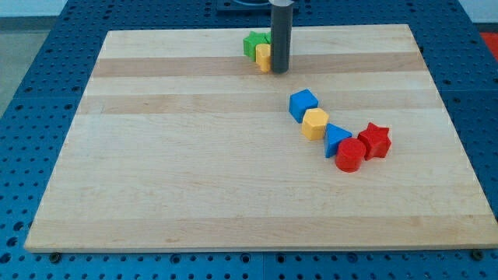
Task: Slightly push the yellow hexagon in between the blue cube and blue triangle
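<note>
Right of centre, yellow hexagon [315, 124] sits wedged touching blue cube [303, 104] above and blue triangle [336, 138] below; my tip [279, 71], bare rod, upper centre, well apart.

My tip [279, 71] sits in the table's [194, 179] far part, right against a yellow block [264, 57] and green block [252, 43]. Well apart, right of centre, the yellow hexagon [315, 124] is wedged between blue cube [303, 104] and blue triangle [336, 138], touching both.

From my remote station, no text, label, brand, number or sign is readable anywhere on the wooden board [156, 194] or its blocks.
</note>
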